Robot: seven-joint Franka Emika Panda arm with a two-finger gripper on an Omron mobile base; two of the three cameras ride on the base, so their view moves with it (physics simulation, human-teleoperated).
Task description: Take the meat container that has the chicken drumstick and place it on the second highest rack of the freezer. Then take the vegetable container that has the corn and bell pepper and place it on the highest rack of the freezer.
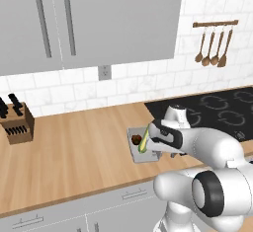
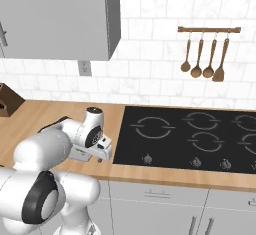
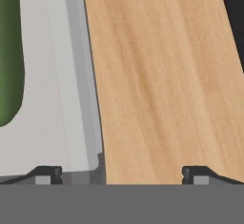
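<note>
Wood counter (image 1: pixel 74 152): from the left base view, a grey tray (image 1: pixel 136 154) lies near its front edge, holding the corn (image 1: pixel 144 141) and a dark reddish item I cannot identify.
Arm: white, bent over the tray's right side.
Right base view: the tray's edge (image 2: pixel 80 154) peeks from under the wrist, left of the black cooktop (image 2: pixel 190 136).
Hand view: the gripper (image 3: pixel 121 175) stands wide apart, gripping nothing; its fingers straddle the tray's rim (image 3: pixel 88 99), green husk (image 3: pixel 9 51) inside.
</note>
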